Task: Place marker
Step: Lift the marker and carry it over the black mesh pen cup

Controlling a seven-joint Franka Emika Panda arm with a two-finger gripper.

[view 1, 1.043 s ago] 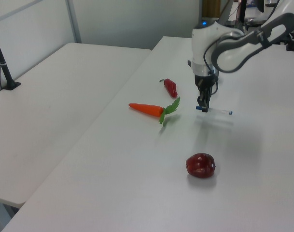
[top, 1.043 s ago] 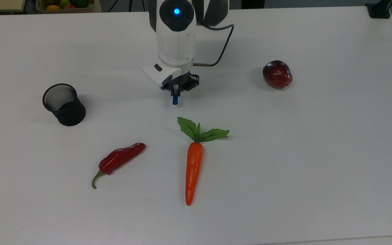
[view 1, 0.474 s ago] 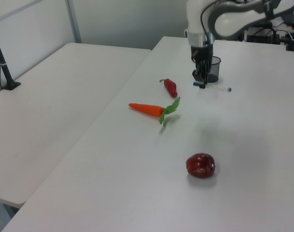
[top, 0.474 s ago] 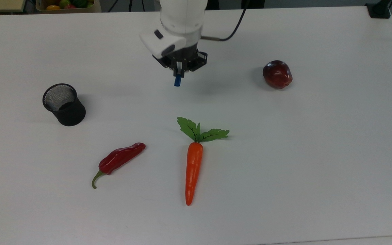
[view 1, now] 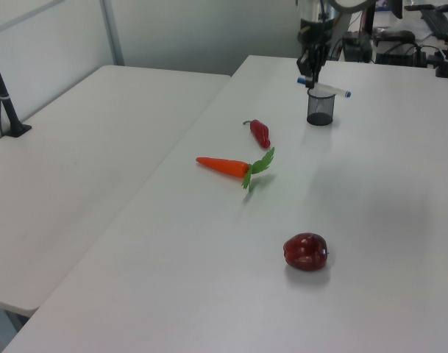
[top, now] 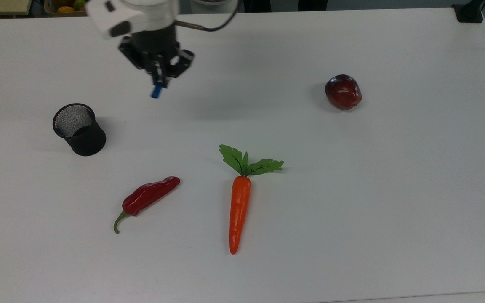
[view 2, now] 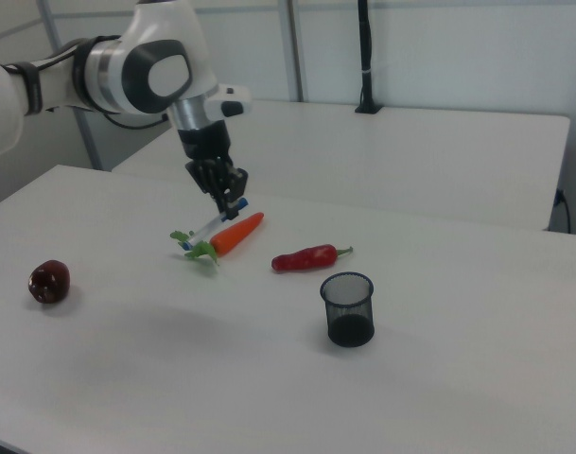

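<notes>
My gripper (top: 157, 82) is shut on the marker (top: 155, 91), a slim white pen whose blue cap sticks out below the fingers in the top view. The pen hangs above the table, roughly level. In the left view the gripper (view 1: 309, 76) holds the capped end, and the white barrel of the marker (view 1: 331, 89) reaches right, just over the black mesh cup (view 1: 320, 109). In the top view the cup (top: 78, 128) stands upright, lower left of the gripper. In the right view the gripper (view 2: 233, 200) holds the marker (view 2: 208, 229) above the carrot's leaves.
On the white table (top: 394, 189) lie an orange carrot (top: 239, 210) with green leaves, a red chili (top: 147, 197) and a dark red apple (top: 343, 91). A box of fruit (top: 80, 5) sits beyond the table's far edge.
The gripper has lifted the marker off the table near the carrot's leaves and carried it to the top view's left, towards the mesh cup. The other objects have not moved.
</notes>
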